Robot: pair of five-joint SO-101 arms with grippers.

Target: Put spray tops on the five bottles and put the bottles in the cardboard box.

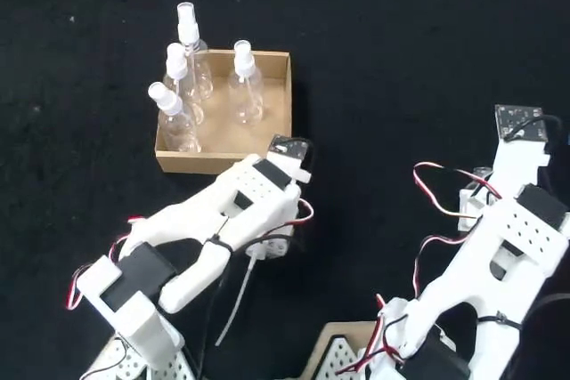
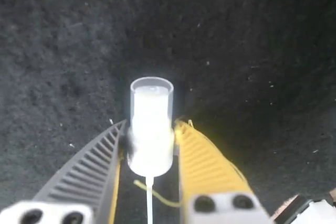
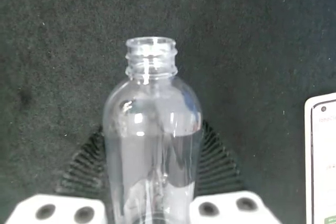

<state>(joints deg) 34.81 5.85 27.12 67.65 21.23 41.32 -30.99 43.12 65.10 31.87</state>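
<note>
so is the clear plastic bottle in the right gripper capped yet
Off. The clear plastic bottle shows a bare threaded neck; the white spray top sits in the left gripper.

left gripper [image 2: 149,148] clamped on white spray top [image 2: 151,129], thin dip tube [image 2: 149,203] trailing, black cloth [image 2: 252,51] beneath

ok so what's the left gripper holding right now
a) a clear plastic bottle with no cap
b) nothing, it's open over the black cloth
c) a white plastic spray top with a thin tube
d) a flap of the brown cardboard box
c: in the left wrist view the left gripper is shut on the white spray top, its thin tube trailing back, while the clear uncapped plastic bottle sits in the right gripper.
</note>
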